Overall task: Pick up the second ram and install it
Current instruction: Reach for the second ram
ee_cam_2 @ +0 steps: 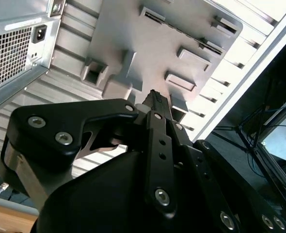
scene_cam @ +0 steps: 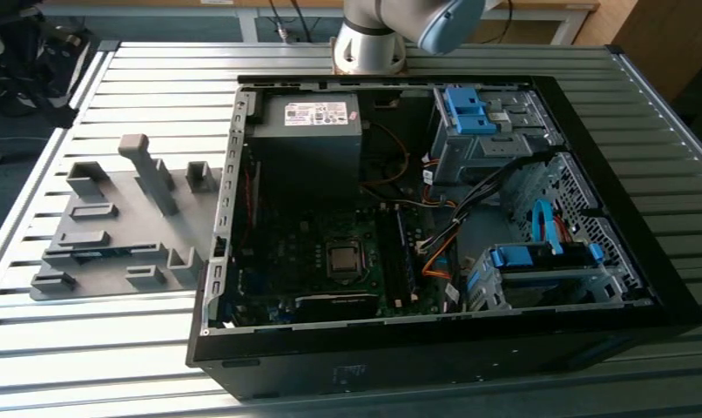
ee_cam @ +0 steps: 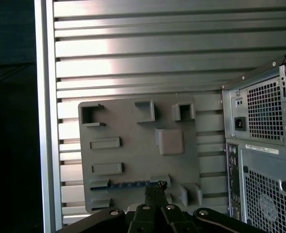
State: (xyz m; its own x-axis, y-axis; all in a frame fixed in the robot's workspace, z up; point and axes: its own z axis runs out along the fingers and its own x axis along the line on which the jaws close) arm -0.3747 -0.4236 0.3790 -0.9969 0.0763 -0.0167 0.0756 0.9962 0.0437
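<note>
Tool [ee_cam: 155, 186] clenched on nothing, poised above the grey holder tray [ee_cam: 133, 145]; the second ram [ee_cam: 123, 185] lies slotted there below its tips, long axis crosswise, nine o'clock from the computer case [scene_cam: 226, 218].

Exterior view high, angled down over open case [scene_cam: 444, 357] and tray [scene_cam: 131, 225], both wrist views well above, looking past gripper [ee_cam: 155, 187], first straight down, second slanted, sharing tray and case's rear
</note>
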